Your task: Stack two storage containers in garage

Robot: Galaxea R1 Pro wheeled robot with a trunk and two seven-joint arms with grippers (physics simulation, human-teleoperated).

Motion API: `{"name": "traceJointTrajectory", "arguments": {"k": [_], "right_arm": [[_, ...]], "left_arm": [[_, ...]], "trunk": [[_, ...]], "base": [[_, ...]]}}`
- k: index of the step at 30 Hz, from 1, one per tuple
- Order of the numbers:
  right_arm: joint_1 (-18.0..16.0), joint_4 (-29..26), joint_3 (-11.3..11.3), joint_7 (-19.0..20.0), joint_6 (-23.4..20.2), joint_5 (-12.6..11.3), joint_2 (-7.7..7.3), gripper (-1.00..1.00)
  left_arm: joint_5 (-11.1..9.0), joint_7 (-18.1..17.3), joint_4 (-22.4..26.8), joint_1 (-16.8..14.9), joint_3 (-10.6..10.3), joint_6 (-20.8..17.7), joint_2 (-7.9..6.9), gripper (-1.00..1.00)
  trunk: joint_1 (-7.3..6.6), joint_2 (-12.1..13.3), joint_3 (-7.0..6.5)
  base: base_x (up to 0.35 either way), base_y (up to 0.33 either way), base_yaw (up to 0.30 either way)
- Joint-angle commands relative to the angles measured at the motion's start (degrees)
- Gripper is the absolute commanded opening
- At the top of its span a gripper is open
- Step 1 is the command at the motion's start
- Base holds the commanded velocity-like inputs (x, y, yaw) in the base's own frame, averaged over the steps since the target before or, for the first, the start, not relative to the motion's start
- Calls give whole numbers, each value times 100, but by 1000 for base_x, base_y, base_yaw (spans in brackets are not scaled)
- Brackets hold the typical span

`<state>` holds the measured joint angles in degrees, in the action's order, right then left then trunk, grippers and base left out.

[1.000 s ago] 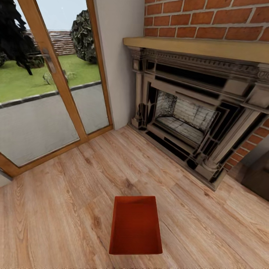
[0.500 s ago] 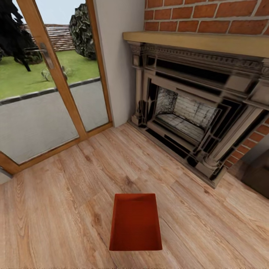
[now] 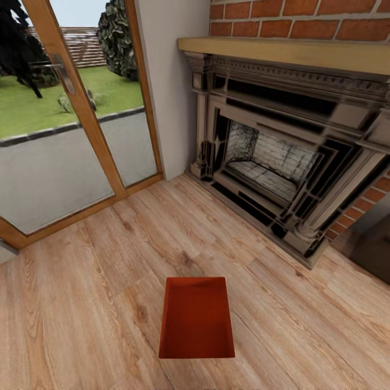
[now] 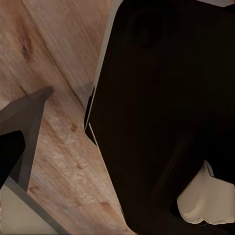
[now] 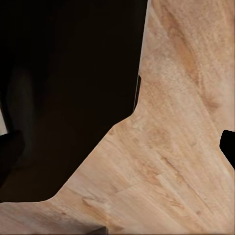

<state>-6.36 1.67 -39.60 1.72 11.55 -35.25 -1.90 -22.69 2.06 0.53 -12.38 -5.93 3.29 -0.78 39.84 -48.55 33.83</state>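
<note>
One storage container (image 3: 196,319), an orange-red lidless box, sits on the living room's light wood-plank floor (image 3: 81,303), low in the centre of the head view and in front of the brick fireplace (image 3: 281,162). Its inside is empty. In the left wrist view, my left gripper (image 4: 117,117) hangs over the planks beside my dark body, and one black finger (image 4: 27,122) shows at the picture's edge. In the right wrist view, my right gripper (image 5: 117,152) is open, with dark fingertips (image 5: 228,147) at both picture edges and bare planks between them.
A wood-framed glass door (image 3: 81,114) with a handle stands at the back left, with pavement and lawn beyond it. The carved fireplace surround juts out at the right. A dark piece of furniture (image 3: 374,254) sits at the far right edge.
The whole head picture has slid upward a little, so the camera has moved. The container lies in the same place on the planks.
</note>
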Motion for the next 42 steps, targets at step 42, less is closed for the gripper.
{"name": "traceJointTrajectory", "arguments": {"k": [42], "right_arm": [[-219,-25,-49,-822,-318,-65,-464,100]], "left_arm": [[-72,62,179,-12,-4,-54,-155,100]], "trunk": [[0,-3,39]], "base": [[0,0,0]]}}
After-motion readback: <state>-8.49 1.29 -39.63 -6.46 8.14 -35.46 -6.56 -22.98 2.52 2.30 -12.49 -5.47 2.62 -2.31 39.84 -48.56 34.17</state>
